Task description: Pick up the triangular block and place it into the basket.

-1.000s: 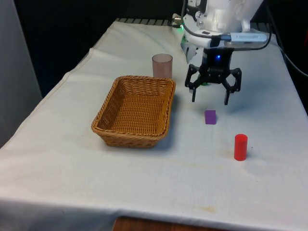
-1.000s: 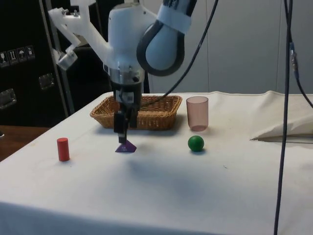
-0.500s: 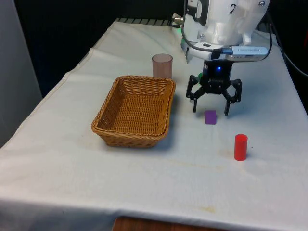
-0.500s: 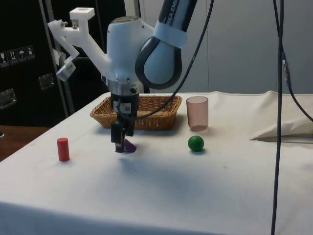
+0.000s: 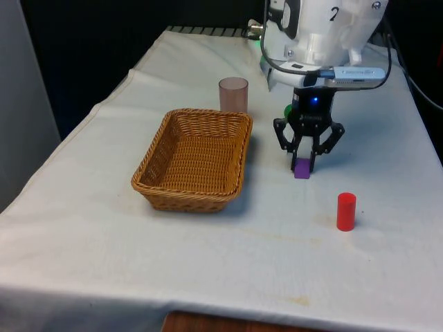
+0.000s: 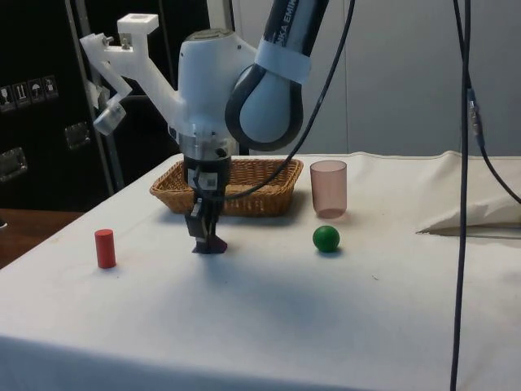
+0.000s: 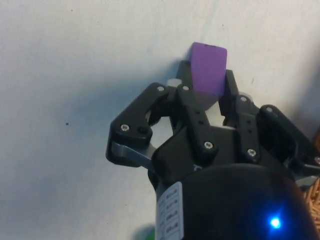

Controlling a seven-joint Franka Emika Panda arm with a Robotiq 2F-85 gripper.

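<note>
White cloth covered your table [image 5: 208, 263]. Nearest the front edge stood the red cylinder [image 5: 346, 211]. Beyond it your gripper [image 5: 302, 166] pinched the purple triangular block [image 5: 302, 170] down on the cloth, beside the basket [image 5: 194, 158]. Farther back sat the green ball [image 6: 326, 238] and pink cup [image 5: 233, 94].

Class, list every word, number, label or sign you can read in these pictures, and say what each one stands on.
"EMI": letters on the dark upper part of the white robot arm, side view; the letters beyond these cannot be made out.
Small pictogram signs on the dark cabinet: too small to read.
White label on the body of the black pincer: print too blurred to read.
No other text.
</note>
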